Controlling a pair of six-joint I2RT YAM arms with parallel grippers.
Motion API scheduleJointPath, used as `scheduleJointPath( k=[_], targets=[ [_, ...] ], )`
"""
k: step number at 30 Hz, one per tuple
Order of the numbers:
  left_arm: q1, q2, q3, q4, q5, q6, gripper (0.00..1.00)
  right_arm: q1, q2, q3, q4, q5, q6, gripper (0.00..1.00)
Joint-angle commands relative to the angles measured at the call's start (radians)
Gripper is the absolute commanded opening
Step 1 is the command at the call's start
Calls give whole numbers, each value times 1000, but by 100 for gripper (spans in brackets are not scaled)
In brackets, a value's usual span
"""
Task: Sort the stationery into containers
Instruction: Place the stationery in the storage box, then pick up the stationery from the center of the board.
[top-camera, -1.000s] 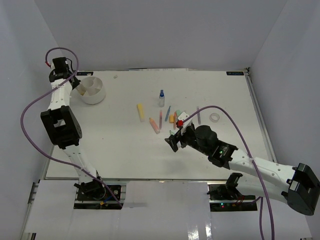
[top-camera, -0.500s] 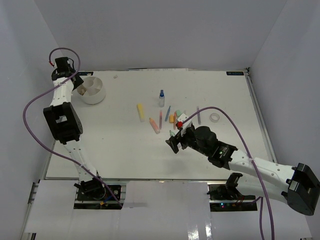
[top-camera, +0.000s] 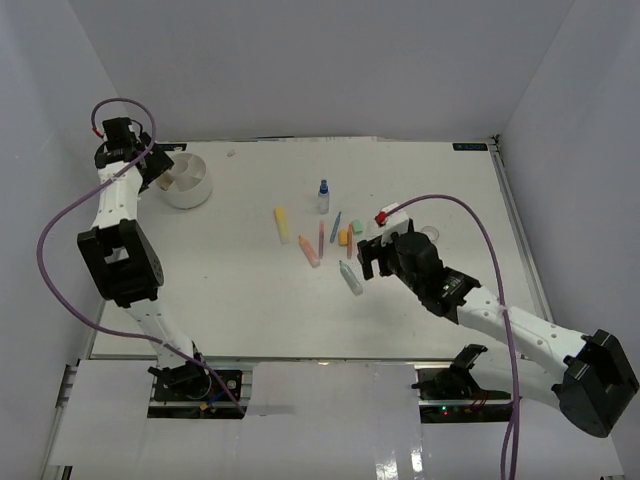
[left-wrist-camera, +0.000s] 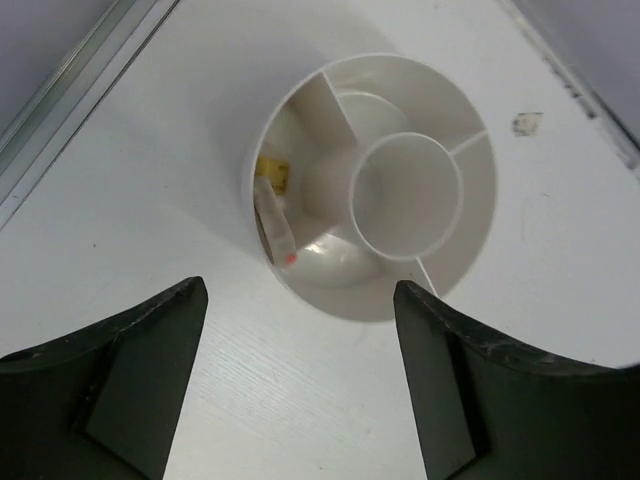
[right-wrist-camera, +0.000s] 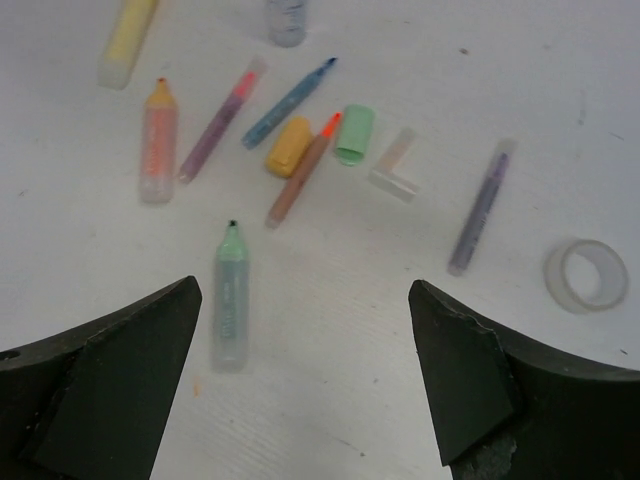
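Just below wide-open right pincer (right-wrist-camera: 302, 288), teal marker (right-wrist-camera: 231, 296) lies flat, untouched.

- The tub (top-camera: 186, 190) sits at the table's (top-camera: 240, 290) far left, well apart from everything else.
- A small block (left-wrist-camera: 271, 172) lies in one of its outer compartments.
- The bottle (top-camera: 323, 196) stands at twelve o'clock from the pen cluster (top-camera: 335, 238).
- One marker (top-camera: 350, 277) lies alone at six o'clock from the cluster.
- The tape ring (right-wrist-camera: 555, 275) lies at three o'clock.
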Motion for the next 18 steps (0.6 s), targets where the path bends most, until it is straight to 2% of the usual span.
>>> scheduleJointPath(
  k=[1,3,6,10,11,13,18],
  targets=[
    [1,-243,-114,3,56,-28,87,-132,30,65,-62,49,118,91],
    [1,-319,-197,24,170,-41,89,-224,52,80,-114,43,146,93],
    [1,-478,-438,83,293,-56,91,-330,117,116,-152,46,189,96],
    [-12,-678,-647,165,430,-76,91,-428,229,152,-171,38,230,98],
    [-32,-751,-742,181,442,-75,92,-444,248,162,-171,35,236,98],
    [-66,-814,-817,214,438,-76,92,-485,301,186,-171,28,241,100],
    [-204,-936,-1011,287,404,-30,92,-577,400,235,-172,12,233,86]
  ],
)
